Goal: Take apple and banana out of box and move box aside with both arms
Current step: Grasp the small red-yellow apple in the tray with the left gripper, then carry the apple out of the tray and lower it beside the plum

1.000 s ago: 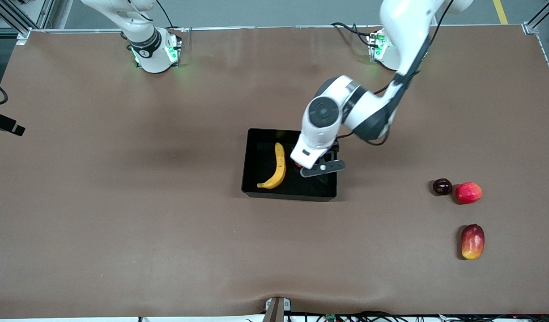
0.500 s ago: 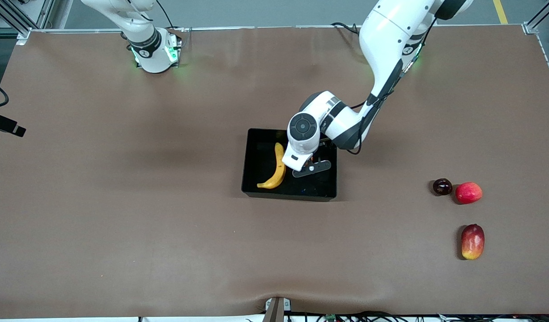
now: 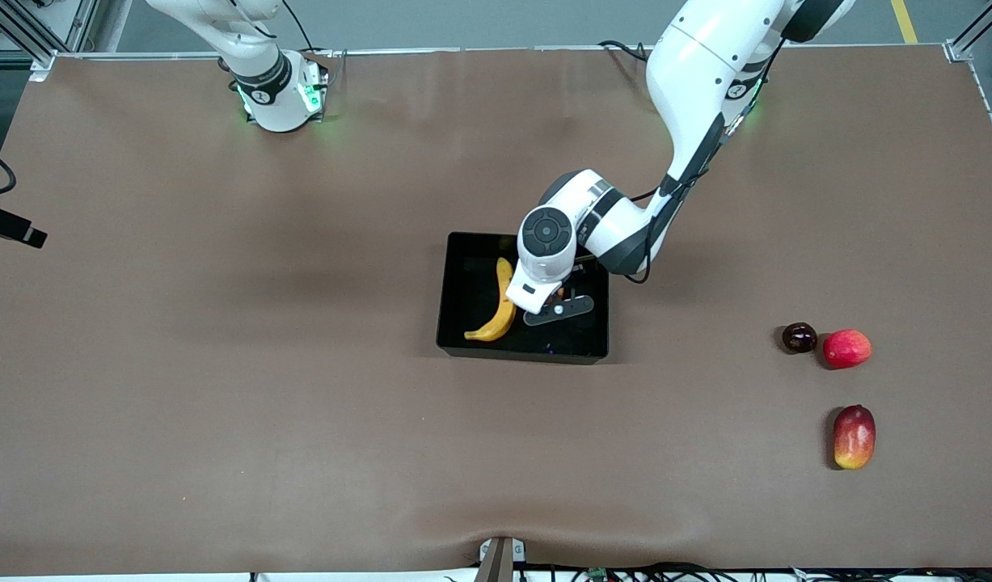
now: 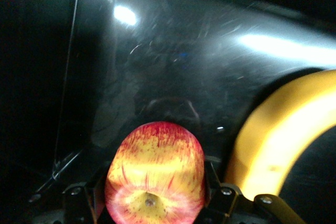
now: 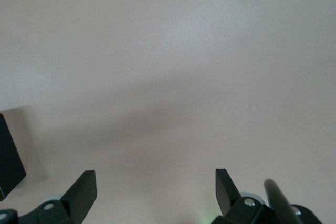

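Observation:
The glossy black box (image 3: 521,354) sits mid-table with the yellow banana (image 3: 500,311) lying in it. My left gripper (image 3: 556,303) is down inside the box beside the banana, shut on the small red apple with yellowish streaks (image 4: 155,169). In the left wrist view the gripper (image 4: 155,184) holds the apple just above the box floor (image 4: 173,61), with the banana (image 4: 278,140) close alongside. The wrist hides the apple in the front view. My right gripper (image 5: 156,184) is open and empty over bare table, and that arm waits near its base.
Three more fruits lie toward the left arm's end of the table: a dark round one (image 3: 799,337), a red one (image 3: 847,348) touching it, and a red-yellow oval one (image 3: 854,436) nearer the front camera. The brown table (image 3: 221,364) spreads around the box.
My left gripper has sunk lower into the box with the apple and shifted toward the banana. The right arm has not moved.

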`<state>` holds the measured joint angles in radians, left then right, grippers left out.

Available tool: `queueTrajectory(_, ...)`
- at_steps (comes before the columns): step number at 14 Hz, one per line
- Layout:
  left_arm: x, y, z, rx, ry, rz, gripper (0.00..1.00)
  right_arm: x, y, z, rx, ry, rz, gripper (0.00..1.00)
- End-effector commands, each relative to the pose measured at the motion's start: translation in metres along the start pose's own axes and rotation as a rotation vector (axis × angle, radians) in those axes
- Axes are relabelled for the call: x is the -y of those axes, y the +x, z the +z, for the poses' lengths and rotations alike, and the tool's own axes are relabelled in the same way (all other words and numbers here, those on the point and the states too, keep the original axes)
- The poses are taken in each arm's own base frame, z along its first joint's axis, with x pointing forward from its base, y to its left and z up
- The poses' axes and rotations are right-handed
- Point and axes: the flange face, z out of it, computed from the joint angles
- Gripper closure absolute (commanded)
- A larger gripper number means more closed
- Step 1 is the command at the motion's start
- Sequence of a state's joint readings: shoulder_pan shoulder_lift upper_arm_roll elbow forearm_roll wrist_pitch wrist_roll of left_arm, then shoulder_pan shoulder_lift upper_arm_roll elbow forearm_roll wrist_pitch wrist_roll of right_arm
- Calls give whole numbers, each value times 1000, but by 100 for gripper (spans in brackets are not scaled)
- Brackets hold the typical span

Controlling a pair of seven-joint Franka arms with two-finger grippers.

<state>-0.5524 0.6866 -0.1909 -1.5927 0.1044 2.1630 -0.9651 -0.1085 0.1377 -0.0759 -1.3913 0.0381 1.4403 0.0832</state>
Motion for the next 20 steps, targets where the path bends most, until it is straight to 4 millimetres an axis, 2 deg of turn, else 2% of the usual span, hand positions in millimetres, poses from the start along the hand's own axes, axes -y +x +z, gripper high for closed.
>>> queueTrajectory(1, 1, 8, -65, -84, -23, 44, 100, -3, 0, -2, -3, 4, 0, 0)
queueTrajectory(3, 20, 18, -118, -153, -21, 84, 100, -4, 4, 4, 8, -2, 1, 0)
queueTrajectory(5, 62, 49, -155, -159, -3, 135, 100, -8, 7, 9, 19, 4, 8, 0)
queueTrajectory(6, 85, 67, -167, -161, -3, 151, 100, -7, 7, 9, 20, 5, 8, 0)
queueTrajectory(7, 110, 82, -171, -148, 14, 161, 100, -7, 7, 9, 21, 0, 7, 0)
queueTrajectory(9, 158, 114, -154, -94, 54, 152, 100, -8, 9, 14, 31, 2, 10, 0)
queueTrajectory(11, 207, 149, -113, -34, 74, 73, 100, -8, 9, 14, 31, 9, 9, 0)
queueTrajectory(13, 239, 173, -77, 1, 84, 25, 100, -9, 9, 13, 33, 15, 10, 0)
queueTrajectory(15, 263, 183, -49, 16, 81, -9, 100, -9, 10, 14, 28, 16, 11, 0)
queueTrajectory(18, 290, 180, -3, -14, 106, 8, 100, -6, 10, 14, 27, 10, 8, 0)
queueTrajectory(20, 315, 188, 14, -28, 119, -1, 100, -7, 11, 15, 30, 17, 13, 0)
